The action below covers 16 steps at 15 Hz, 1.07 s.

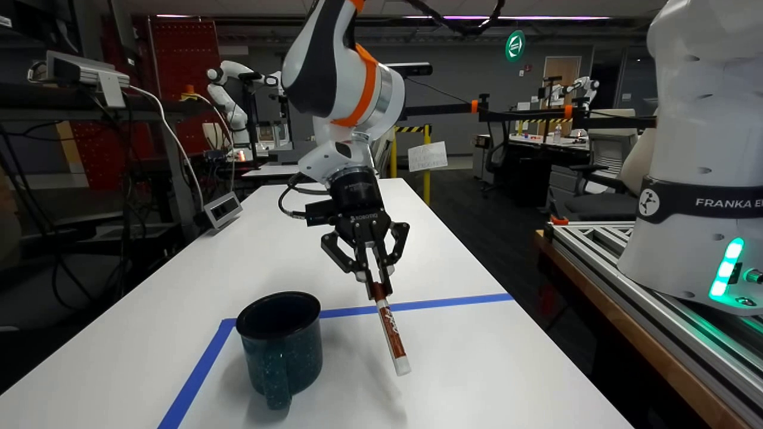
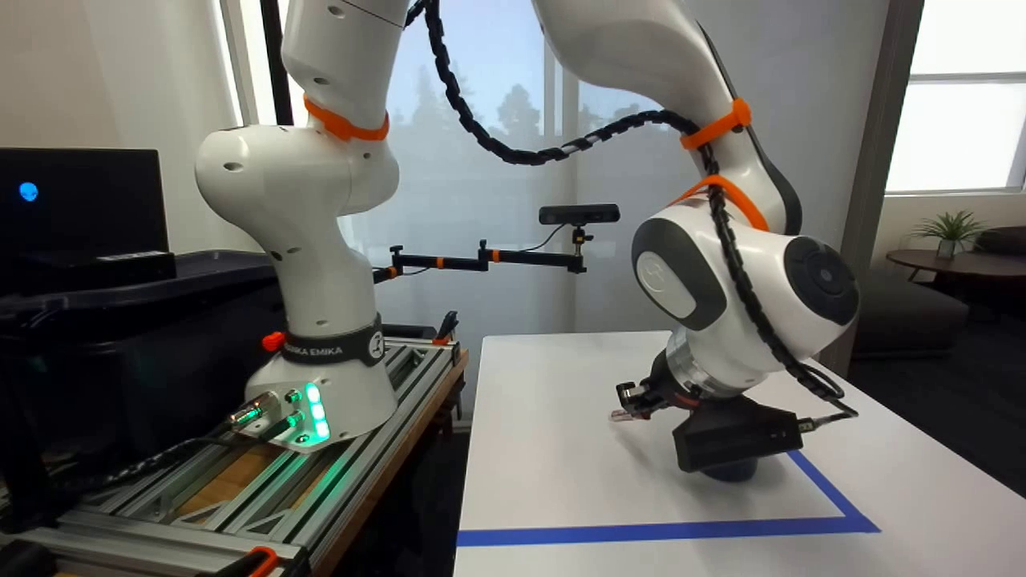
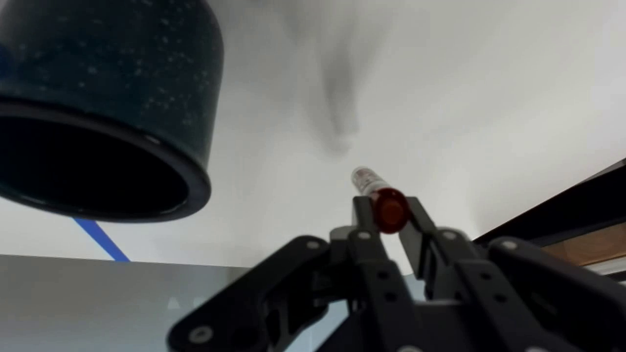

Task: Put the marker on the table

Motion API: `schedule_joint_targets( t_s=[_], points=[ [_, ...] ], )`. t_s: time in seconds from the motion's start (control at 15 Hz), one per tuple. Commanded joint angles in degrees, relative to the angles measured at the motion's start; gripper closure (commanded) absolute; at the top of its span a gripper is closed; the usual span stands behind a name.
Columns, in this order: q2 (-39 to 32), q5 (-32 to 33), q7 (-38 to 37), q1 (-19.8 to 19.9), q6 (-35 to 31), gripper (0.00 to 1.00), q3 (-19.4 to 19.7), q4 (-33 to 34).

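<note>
Slim cylindrical marker (image 1: 390,331) in black pincer (image 1: 380,290), near speckled cup (image 1: 280,350)

"FRANKA EMIKA" on black band (image 2: 335,348) around arm base (image 2: 357,401); "ROBOTIQ" on black housing (image 1: 362,219) above fingers (image 1: 387,284).

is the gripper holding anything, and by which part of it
Yes, the gripper holds the marker near its upper, reddish-brown end; the white end slants down, clear of the table.

Print (image 1: 390,322) on the marker (image 1: 394,341) is illegibly small; the wrist view crops the cup (image 3: 112,73).
</note>
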<state>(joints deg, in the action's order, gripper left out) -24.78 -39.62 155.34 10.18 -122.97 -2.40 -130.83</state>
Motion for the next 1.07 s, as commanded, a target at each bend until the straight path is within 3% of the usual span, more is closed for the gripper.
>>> schedule_joint_targets(
  t_s=[0.0,0.6,1.0],
  points=[
    [-3.4,2.6,1.7,-1.0,-4.2,0.95,0.0,1.1],
    [-5.0,10.5,1.0,-1.2,-17.6,0.95,-2.9,-0.5],
    [-5.1,17.8,0.9,-1.1,-31.8,0.95,-6.4,-4.4]
  ],
)
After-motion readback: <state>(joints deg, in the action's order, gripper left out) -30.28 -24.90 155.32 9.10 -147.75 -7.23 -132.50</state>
